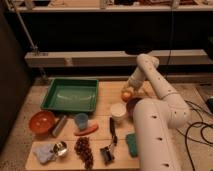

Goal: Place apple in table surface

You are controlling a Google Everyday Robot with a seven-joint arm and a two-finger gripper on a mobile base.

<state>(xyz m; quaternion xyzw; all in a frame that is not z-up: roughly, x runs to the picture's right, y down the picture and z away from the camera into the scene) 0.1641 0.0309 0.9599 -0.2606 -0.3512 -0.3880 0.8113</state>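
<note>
The apple (126, 96), small and yellow-orange with a red blush, lies on the right side of the table surface (109, 92), a light tan wooden top. My gripper (129, 89) comes down from the white arm and sits right over the apple, at its upper right edge. Whether it touches or grips the fruit I cannot tell. The arm's thick white body hides the table's right part.
A green tray (71, 95) sits at the back left. In front stand an orange bowl (41, 121), a can (59, 125), a blue cup (81, 120), a carrot (86, 130), a white cup (118, 112), grapes (84, 150) and a green sponge (131, 144). A dark bowl (133, 105) lies just beside the apple.
</note>
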